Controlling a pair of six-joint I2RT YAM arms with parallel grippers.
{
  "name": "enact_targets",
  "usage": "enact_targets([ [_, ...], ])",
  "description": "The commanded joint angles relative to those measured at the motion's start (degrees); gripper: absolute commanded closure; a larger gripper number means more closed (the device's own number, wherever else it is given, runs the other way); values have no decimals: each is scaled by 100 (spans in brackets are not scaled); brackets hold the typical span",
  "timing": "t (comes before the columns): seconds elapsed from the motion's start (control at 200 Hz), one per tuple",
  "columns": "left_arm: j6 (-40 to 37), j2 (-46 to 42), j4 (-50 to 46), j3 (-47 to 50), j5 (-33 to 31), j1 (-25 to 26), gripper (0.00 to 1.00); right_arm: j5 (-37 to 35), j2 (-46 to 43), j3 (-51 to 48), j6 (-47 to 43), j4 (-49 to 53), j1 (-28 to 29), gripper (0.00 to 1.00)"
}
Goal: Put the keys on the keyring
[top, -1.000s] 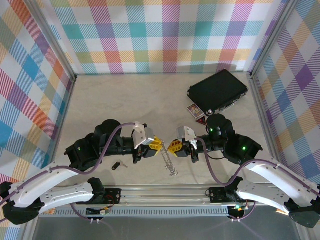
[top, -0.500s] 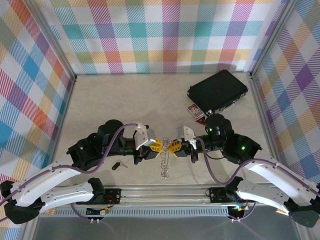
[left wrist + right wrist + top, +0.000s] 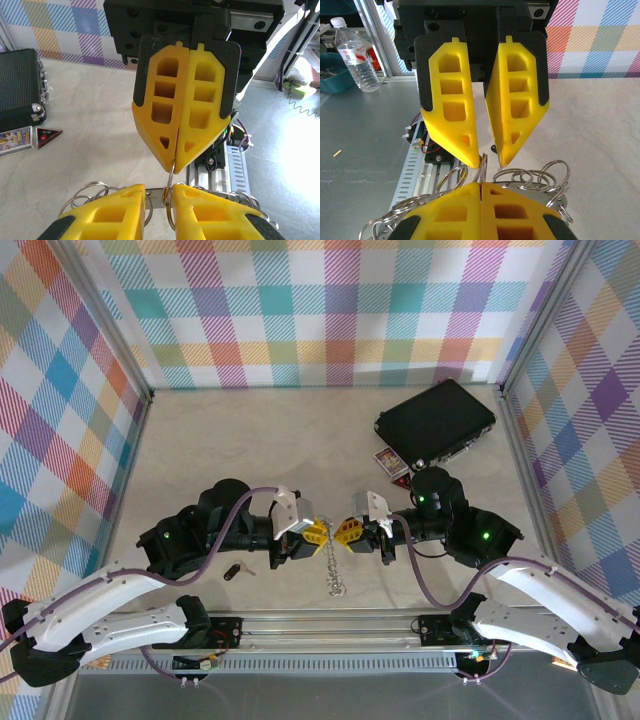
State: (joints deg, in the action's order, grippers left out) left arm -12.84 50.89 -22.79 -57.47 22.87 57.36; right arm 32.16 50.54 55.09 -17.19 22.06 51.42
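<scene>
The keyring [image 3: 336,568] is a silvery chain of rings hanging between my two grippers above the table's near middle. My right gripper [image 3: 346,531] is shut on one of its rings [image 3: 481,172]; in the left wrist view that gripper [image 3: 176,159] pinches the ring at its tips. My left gripper [image 3: 316,533] faces it tip to tip. Its jaws [image 3: 159,192] stand a little apart, with the pinched ring [image 3: 171,177] in the gap beside the right finger. The small black-headed key [image 3: 232,571] lies on the table left of the grippers, untouched.
A black rectangular case [image 3: 436,420] lies at the back right, with a small card box [image 3: 390,462] and a red triangle piece [image 3: 47,136] beside it. The aluminium rail [image 3: 330,625] runs along the near edge. A water bottle [image 3: 355,60] stands off the table.
The left gripper has hardly moved; its tips still almost meet the right gripper's. The chain, slanted a second ago, now hangs straighter between them. The key has not moved.
</scene>
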Motion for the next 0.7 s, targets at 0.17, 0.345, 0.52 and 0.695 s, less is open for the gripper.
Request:
enact_targets([
  [0.17, 62, 69, 386, 88, 165, 73, 88, 240, 25, 186, 5, -256, 57, 100],
  [0.345, 28, 113, 345, 78, 209, 73, 100, 238, -5, 187, 5, -259, 61, 100],
  [0.52, 28, -34, 491, 166, 212, 73, 100, 238, -50, 171, 23, -271, 67, 100],
  [0.695, 107, -431, 887, 298, 233, 74, 100, 210, -291, 20, 130, -322, 65, 79],
])
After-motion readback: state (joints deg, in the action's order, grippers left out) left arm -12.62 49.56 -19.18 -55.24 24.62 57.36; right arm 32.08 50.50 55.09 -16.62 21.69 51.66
